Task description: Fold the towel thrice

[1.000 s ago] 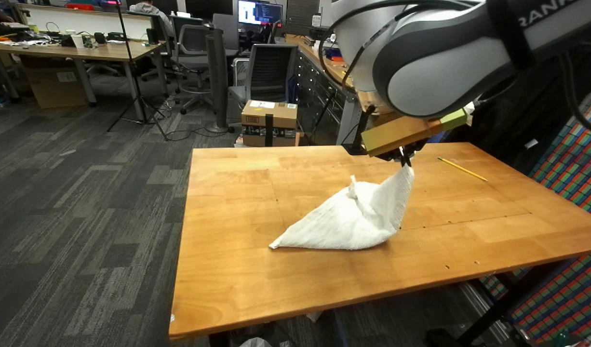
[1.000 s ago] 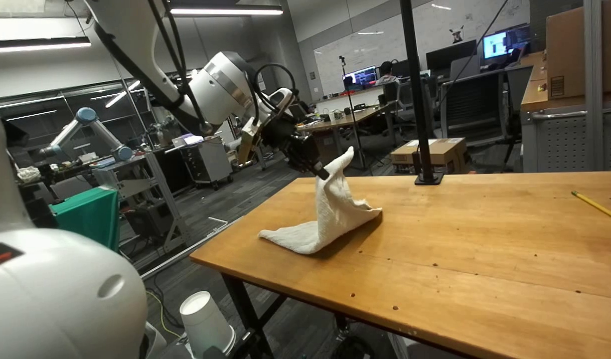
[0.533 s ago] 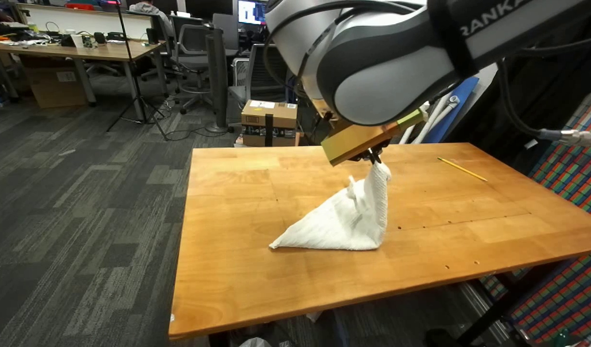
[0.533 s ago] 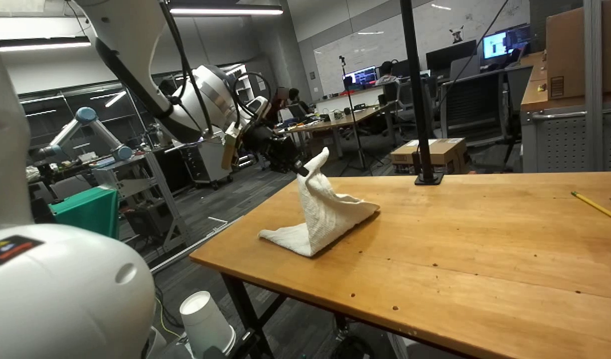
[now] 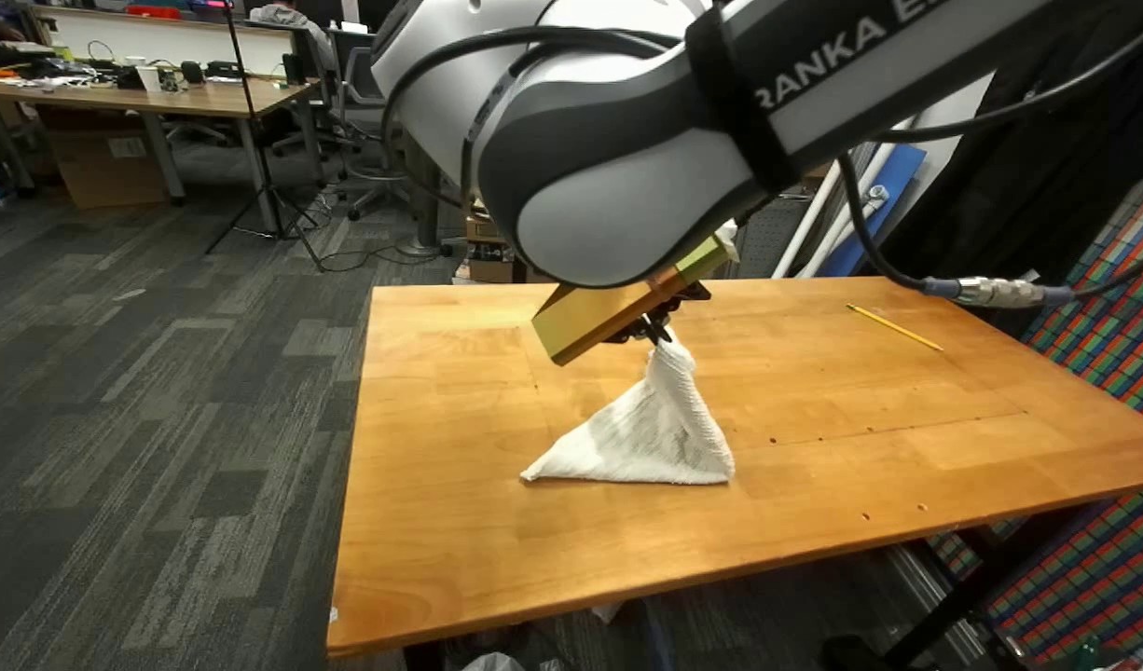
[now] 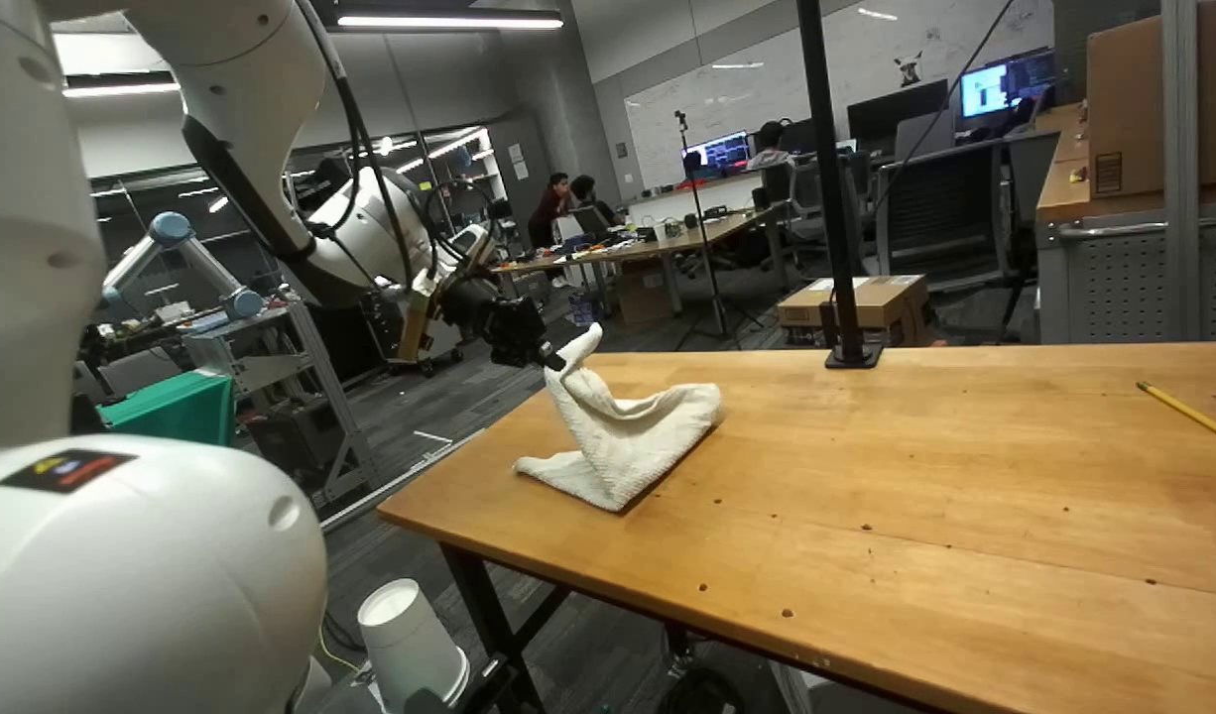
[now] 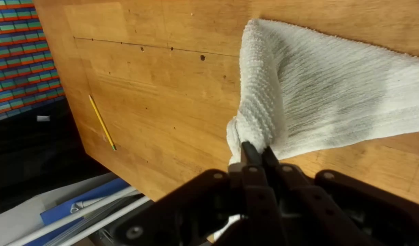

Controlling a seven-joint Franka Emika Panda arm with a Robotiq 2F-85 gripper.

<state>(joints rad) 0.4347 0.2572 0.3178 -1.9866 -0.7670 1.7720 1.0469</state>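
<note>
The white towel (image 5: 639, 438) rests partly on the wooden table, one end drawn up into a standing fold. My gripper (image 5: 661, 337) is shut on that raised end, at the top of the fold. From an exterior view, a tip of the towel (image 6: 623, 441) sticks up past the gripper (image 6: 554, 363), while a flat corner lies toward the near table edge. In the wrist view, both fingers (image 7: 249, 152) pinch the bunched cloth, and the rest of the towel (image 7: 327, 92) spreads right over the wood. The cloth's underside is hidden.
A yellow pencil (image 5: 894, 327) lies on the wooden tabletop (image 5: 907, 391), well away from the towel. A black post (image 6: 834, 198) rises from the table's far edge. The table's near-left edge is close to the towel's flat corner in an exterior view.
The gripper has carried the held end leftward in both exterior views and lower over the last half second. The towel's raised fold leans over with it; the flat corner has stayed put.
</note>
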